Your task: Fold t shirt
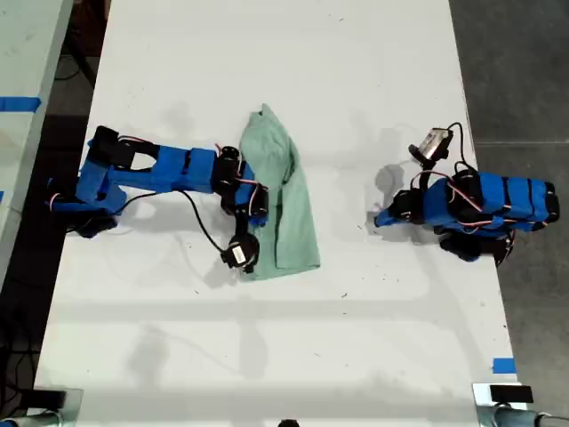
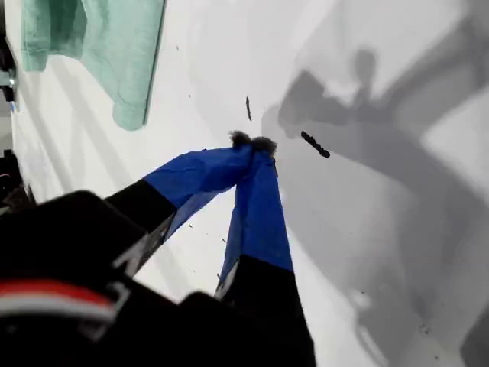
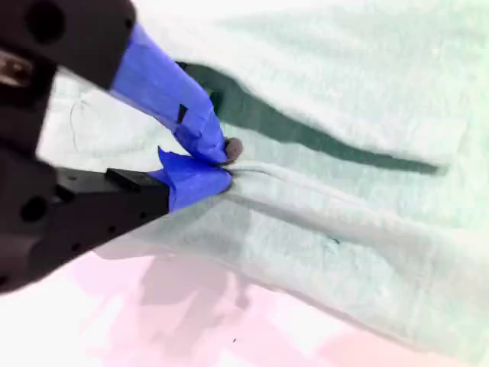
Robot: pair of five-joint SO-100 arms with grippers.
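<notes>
The pale mint-green t shirt [image 1: 283,200] lies folded lengthwise into a long strip near the table's middle, narrow end toward the far edge. In the exterior view's left, my second gripper [image 1: 256,212] reaches onto the shirt's near long edge. In the second wrist view this gripper [image 3: 225,164] is shut, pinching a ridge of the t shirt [image 3: 344,115]. My first gripper [image 1: 378,218] rests low over bare table in the exterior view's right, apart from the shirt. Its blue fingers [image 2: 263,199] meet at the tips, shut on nothing, with the t shirt [image 2: 99,46] far off.
The white table [image 1: 267,338] runs the length of the exterior view, with dark floor along both sides. Blue tape [image 1: 503,365] marks its near edge in the exterior view's right. A second table [image 1: 22,98] stands in the exterior view's left. A small dark mark [image 2: 315,144] lies by my first gripper.
</notes>
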